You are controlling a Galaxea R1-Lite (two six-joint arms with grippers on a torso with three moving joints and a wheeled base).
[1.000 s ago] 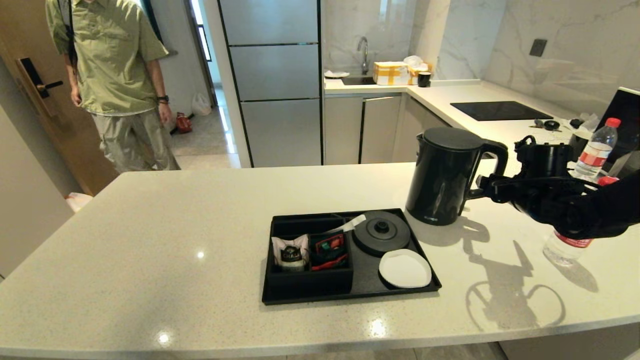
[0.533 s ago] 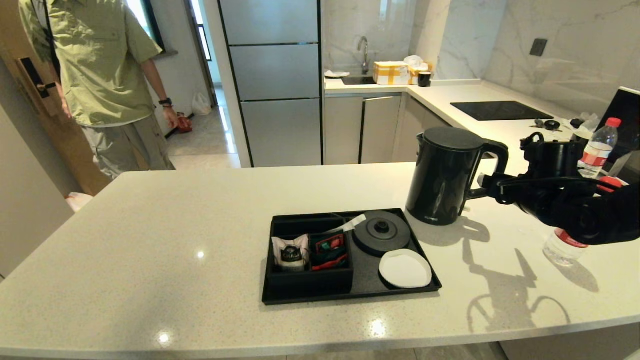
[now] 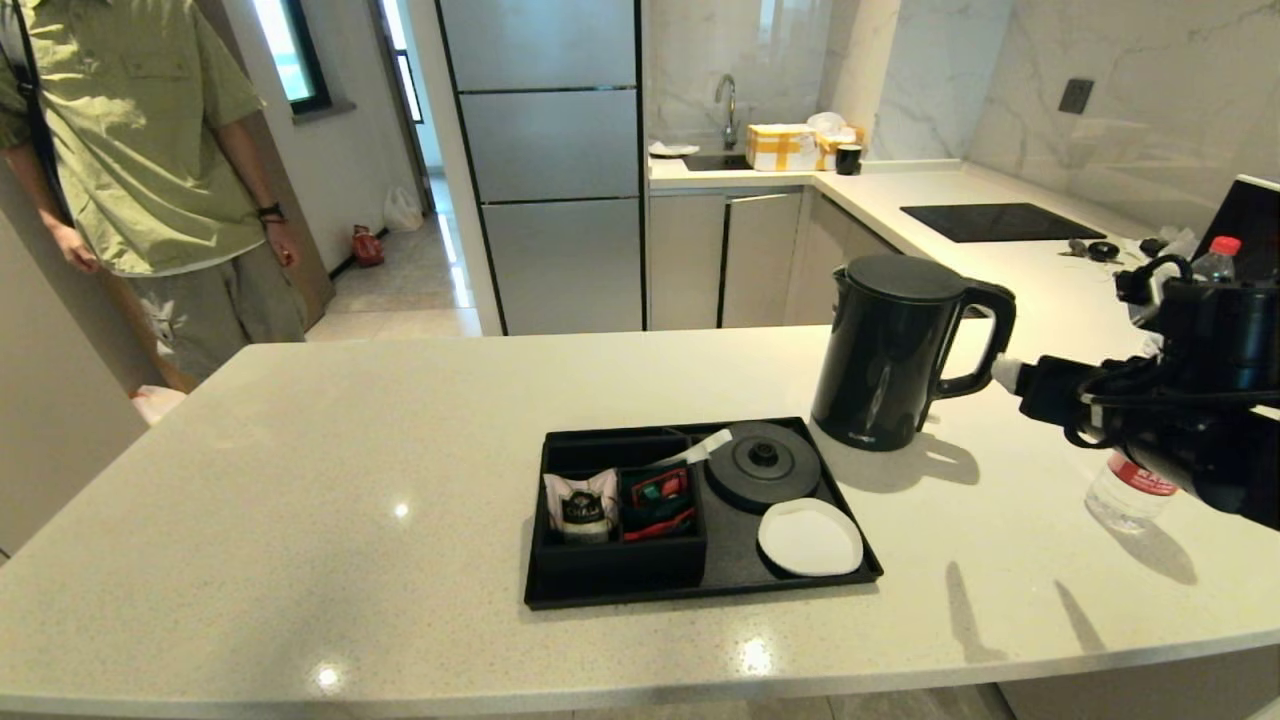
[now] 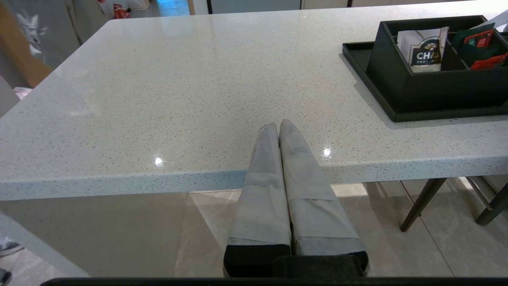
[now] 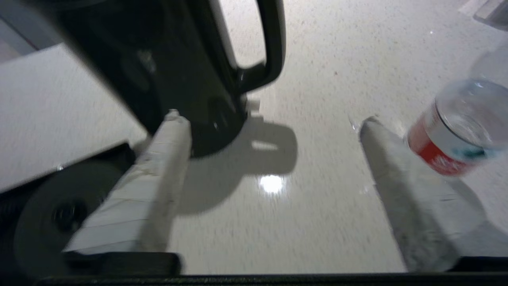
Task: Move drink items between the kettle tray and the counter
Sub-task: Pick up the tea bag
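Observation:
The matte-black kettle [image 3: 890,350] stands on the counter [image 3: 400,450], just right of the black tray [image 3: 720,585]. The tray's round kettle base [image 3: 763,466] and white coaster [image 3: 810,537] are bare, and the pink-and-black sachet [image 3: 580,505] stands in a compartment. My right gripper [image 3: 1010,378] hovers open just right of the kettle's handle [image 5: 274,39], holding nothing. In the right wrist view the right gripper [image 5: 270,118] has the red-labelled water bottle [image 5: 456,135] beside one finger. My left gripper [image 4: 278,124] is shut and empty at the counter's front edge.
Red-and-green packets [image 3: 658,500] fill the compartment next to the sachet. My right arm hides most of the near bottle [image 3: 1130,495]; a second red-capped bottle [image 3: 1218,258] stands behind it. A black hob [image 3: 1000,220] lies far right. A person [image 3: 140,170] stands beyond the counter's left end.
My right gripper has pulled back to the right, away from the kettle's handle. The kettle has stayed put. The person has stepped left.

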